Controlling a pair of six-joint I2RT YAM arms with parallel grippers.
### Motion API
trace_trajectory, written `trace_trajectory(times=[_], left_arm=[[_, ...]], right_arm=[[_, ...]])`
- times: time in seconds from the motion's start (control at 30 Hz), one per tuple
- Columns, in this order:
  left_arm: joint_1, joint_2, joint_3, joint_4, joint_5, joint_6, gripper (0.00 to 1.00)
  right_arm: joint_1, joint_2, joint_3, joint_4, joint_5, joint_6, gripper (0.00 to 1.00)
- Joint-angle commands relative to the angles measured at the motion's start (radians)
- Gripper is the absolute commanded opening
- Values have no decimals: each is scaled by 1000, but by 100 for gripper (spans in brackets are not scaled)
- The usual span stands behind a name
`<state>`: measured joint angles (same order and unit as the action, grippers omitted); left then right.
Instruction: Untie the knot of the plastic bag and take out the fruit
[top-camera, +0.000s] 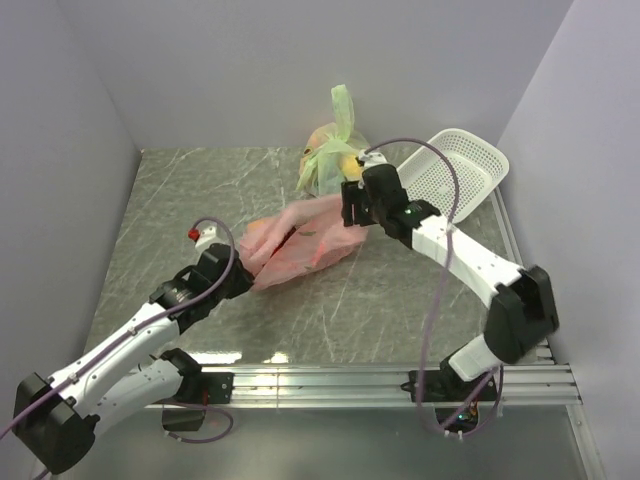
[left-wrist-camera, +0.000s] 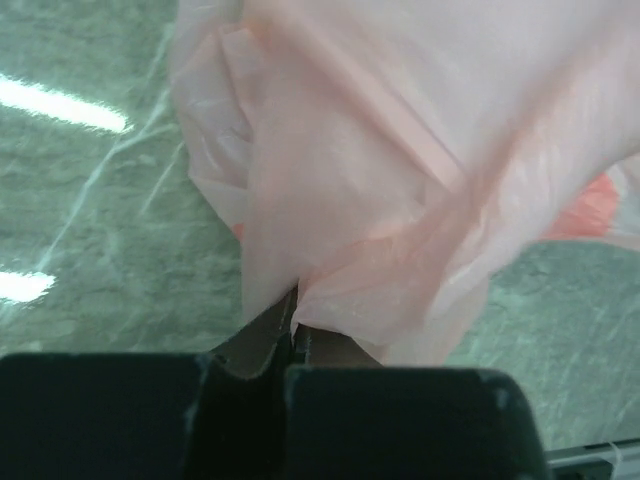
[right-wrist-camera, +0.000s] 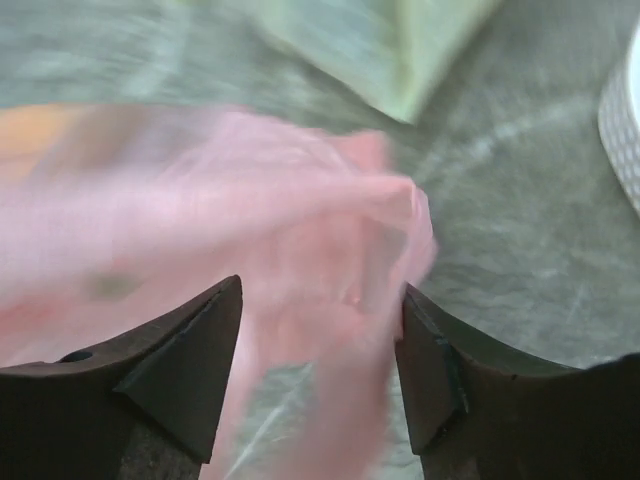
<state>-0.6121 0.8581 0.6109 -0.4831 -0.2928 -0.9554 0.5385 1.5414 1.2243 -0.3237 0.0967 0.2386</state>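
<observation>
Top view: pink plastic bag (top-camera: 300, 243) is held up at one end by the left gripper over the grey table (top-camera: 400, 310), left of the white basket (top-camera: 462, 170) and nearer the arm bases than it. Green bag (top-camera: 335, 150) stands just left of the basket, touching or nearly touching the pink bag's far edge. Left gripper (top-camera: 243, 270) is at the end of the pink bag farthest from the basket, in contact with the plastic. Right gripper (top-camera: 352, 215) is on the bag's end nearest the basket, pointing down at it. Jaw gaps are not readable from here. Reddish colour shows through the film, no fruit shape clear.

Left wrist: left gripper (left-wrist-camera: 293, 342) jaws pressed together, a fold of pink film pinched between them. The bag (left-wrist-camera: 400, 170) rises from the pinch and fills most of the frame. A red-orange patch, probably fruit (left-wrist-camera: 600, 205), shows through the plastic at the right edge; can't tell which one.

Right wrist: blurred. Right gripper (right-wrist-camera: 320, 385) jaws wide apart, both fingers (right-wrist-camera: 190, 370) visible, and bunched pink plastic (right-wrist-camera: 330, 250) sits in the gap. Nothing is clamped; contact with the pads can't be told. Green bag (right-wrist-camera: 400, 50) is beyond the pink one, on the side away from the basket rim (right-wrist-camera: 625, 120) at the right edge. An orange patch shows through the film far from the basket.
</observation>
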Motion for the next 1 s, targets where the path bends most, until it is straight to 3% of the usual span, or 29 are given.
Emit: trace_trajectory(times=[0.0, 0.13, 0.33, 0.53, 0.73, 0.97], left_arm=[[3, 18, 93, 21, 35, 29, 1], [2, 18, 112, 21, 21, 4, 0], [2, 9, 93, 34, 32, -20, 0], [0, -31, 70, 20, 17, -37, 1], [2, -42, 36, 41, 18, -51, 1], [2, -68, -31, 60, 18, -89, 1]], right_arm=[[96, -145, 33, -31, 81, -68, 69], [225, -210, 20, -18, 112, -1, 69], [359, -263, -34, 86, 276, 85, 69], [364, -267, -5, 115, 215, 76, 66], [364, -115, 4, 176, 190, 202, 71], [307, 69, -35, 274, 221, 252, 68]])
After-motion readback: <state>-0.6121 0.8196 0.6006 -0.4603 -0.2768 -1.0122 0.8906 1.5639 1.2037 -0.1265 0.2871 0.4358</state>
